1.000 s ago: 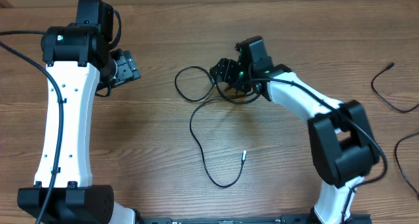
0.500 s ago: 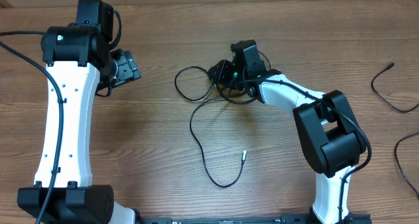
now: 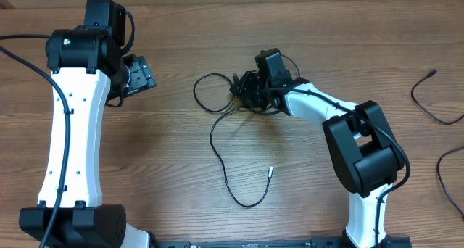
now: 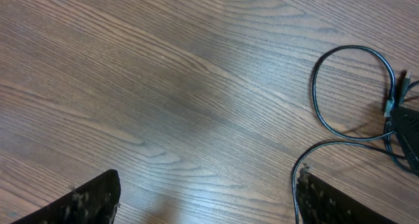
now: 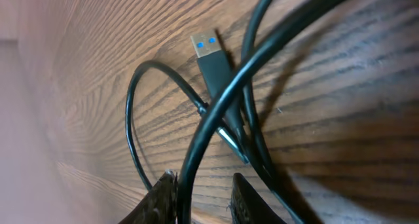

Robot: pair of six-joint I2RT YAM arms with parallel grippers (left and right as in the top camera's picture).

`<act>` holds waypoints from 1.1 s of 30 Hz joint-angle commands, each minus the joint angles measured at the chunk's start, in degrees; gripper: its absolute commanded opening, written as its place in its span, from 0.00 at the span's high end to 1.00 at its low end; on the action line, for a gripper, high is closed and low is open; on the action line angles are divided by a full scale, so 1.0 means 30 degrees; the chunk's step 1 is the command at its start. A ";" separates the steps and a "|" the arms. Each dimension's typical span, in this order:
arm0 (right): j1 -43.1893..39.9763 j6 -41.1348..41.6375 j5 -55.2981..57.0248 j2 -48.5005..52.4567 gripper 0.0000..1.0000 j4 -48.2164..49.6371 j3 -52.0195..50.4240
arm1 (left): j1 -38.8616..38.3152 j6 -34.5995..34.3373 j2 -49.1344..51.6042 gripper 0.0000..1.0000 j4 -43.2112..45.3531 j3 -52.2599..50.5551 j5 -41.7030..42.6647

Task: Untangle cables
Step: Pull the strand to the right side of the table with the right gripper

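Observation:
A tangle of thin black cables [image 3: 210,106] lies at the table's middle. One loop [image 3: 197,88] lies to the left, and a long strand [image 3: 226,177] runs toward me and ends in a silvery tip [image 3: 270,172]. My right gripper [image 3: 243,87] sits low in the tangle. In the right wrist view its fingers [image 5: 203,196] are narrowly apart, with one black cable [image 5: 196,145] passing between them against the left finger. A blue-tipped USB plug [image 5: 209,54] lies just beyond. My left gripper [image 3: 140,74] is open and empty, off to the left; the loop shows in its view [image 4: 315,99].
Two more loose black cables lie at the right edge, one at the far right [image 3: 428,106] and one nearer me [image 3: 444,177]. The left wrist view shows bare wood [image 4: 163,86] under the left gripper [image 4: 206,201].
My right gripper has moved left and turned down into the tangle, and the right arm's elbow has swung left. The left arm has not moved.

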 commanded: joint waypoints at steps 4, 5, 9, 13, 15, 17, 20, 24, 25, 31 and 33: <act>0.0474 0.1056 0.0306 0.0015 0.96 0.0554 -0.0255 | -0.0007 -0.0270 -0.0044 0.15 -0.0007 -0.0029 0.0291; 0.0474 0.0517 0.0291 0.0015 0.96 0.0605 -0.0255 | -0.0007 -0.0270 -0.0044 0.15 -0.0015 -0.0029 0.0313; 0.0350 -0.3657 -0.1217 -0.0058 0.96 0.0510 -0.0051 | -0.0007 -0.0270 -0.0044 0.15 -0.0087 -0.0029 0.0306; -0.0612 -0.6615 -0.2594 -0.1362 0.96 -0.1435 0.0823 | -0.0007 -0.0270 -0.0044 0.15 -0.0066 -0.0029 0.0299; -0.1129 -0.8510 -0.2565 -0.2353 0.96 -0.3519 0.1741 | -0.0007 -0.0270 -0.0044 0.15 -0.0051 -0.0029 0.0299; -0.1639 -1.0360 -0.2361 -0.3249 0.96 -0.5690 0.2820 | -0.0007 -0.0270 -0.0044 0.15 0.0000 -0.0029 0.0299; -0.2878 -1.2356 0.0058 -0.4801 0.96 -1.0448 0.5523 | -0.0007 -0.0270 -0.0044 0.15 0.0109 -0.0029 0.0306; -0.4561 -1.4025 0.2550 -0.5472 0.96 -1.4775 0.8918 | -0.0007 -0.0270 -0.0044 0.15 0.0168 -0.0029 0.0306; -0.5100 -1.4134 0.3257 -0.5508 0.96 -1.5912 1.0003 | -0.0007 -0.0270 -0.0044 0.15 0.0168 -0.0029 0.0306; -0.9027 -1.4535 0.5260 -0.5508 0.96 -1.9598 1.6509 | -0.0007 -0.0270 -0.0044 0.14 0.0175 -0.0029 0.0306; -1.0346 -1.4528 0.5829 -0.5508 0.96 -2.0057 1.8119 | -0.0007 -0.0270 -0.0044 0.14 0.0168 -0.0029 0.0306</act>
